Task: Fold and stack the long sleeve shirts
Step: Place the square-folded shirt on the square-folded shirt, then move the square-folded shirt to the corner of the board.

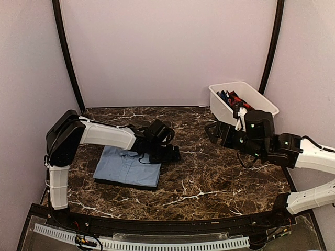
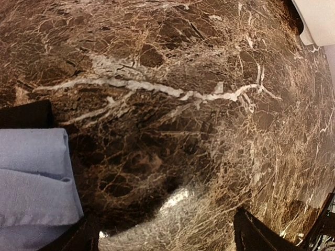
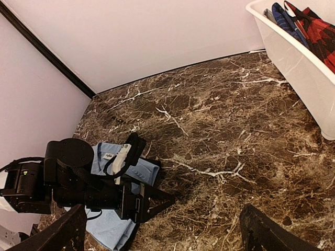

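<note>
A light-blue long sleeve shirt (image 1: 127, 166) lies folded flat on a black mat (image 1: 104, 181) at the left of the table. The left wrist view shows its edge (image 2: 31, 180), and the right wrist view shows its collar end (image 3: 144, 175). My left gripper (image 1: 171, 155) hovers just past the shirt's right edge, open and empty over bare marble (image 2: 167, 243). My right gripper (image 1: 213, 132) hangs open in mid-air near the bin, nothing between its fingers (image 3: 165, 240). A red-black checked shirt (image 3: 316, 29) and a dark blue one (image 3: 285, 18) lie in the bin.
The white plastic bin (image 1: 222, 107) stands at the back right corner, against the wall (image 3: 293, 63). Dark marble tabletop (image 1: 209, 178) stretches between the mat and the bin. Pale walls close in the back and both sides.
</note>
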{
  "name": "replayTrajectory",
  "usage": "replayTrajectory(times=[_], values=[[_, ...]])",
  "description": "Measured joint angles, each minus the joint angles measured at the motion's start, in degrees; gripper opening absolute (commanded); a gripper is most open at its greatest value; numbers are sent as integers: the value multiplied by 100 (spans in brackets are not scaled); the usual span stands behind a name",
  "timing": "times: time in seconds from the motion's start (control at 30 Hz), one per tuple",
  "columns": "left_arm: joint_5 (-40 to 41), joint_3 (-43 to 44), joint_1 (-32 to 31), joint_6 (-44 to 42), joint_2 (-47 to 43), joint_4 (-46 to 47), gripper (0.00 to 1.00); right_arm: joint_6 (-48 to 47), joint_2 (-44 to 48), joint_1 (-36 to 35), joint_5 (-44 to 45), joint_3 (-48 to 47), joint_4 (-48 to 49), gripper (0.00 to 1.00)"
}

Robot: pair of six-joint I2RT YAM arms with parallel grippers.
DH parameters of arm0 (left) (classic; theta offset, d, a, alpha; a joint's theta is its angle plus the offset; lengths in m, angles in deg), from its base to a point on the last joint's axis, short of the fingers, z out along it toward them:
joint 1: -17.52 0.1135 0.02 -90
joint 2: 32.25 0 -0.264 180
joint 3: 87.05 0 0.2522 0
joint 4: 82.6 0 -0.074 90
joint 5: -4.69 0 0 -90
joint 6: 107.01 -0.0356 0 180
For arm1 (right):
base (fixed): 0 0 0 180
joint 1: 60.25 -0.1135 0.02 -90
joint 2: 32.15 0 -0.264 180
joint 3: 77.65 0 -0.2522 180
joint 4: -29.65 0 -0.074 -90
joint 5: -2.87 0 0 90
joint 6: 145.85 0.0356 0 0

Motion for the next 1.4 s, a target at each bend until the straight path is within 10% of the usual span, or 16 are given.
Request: replayTrajectory(times=[0.6, 1.4], values=[[-31, -153, 343, 249, 0, 367, 88, 125, 24, 2, 20, 111, -46, 99], [-72, -3545, 1349, 275, -2741, 608, 89, 229, -96, 0, 2, 380, 55, 99]])
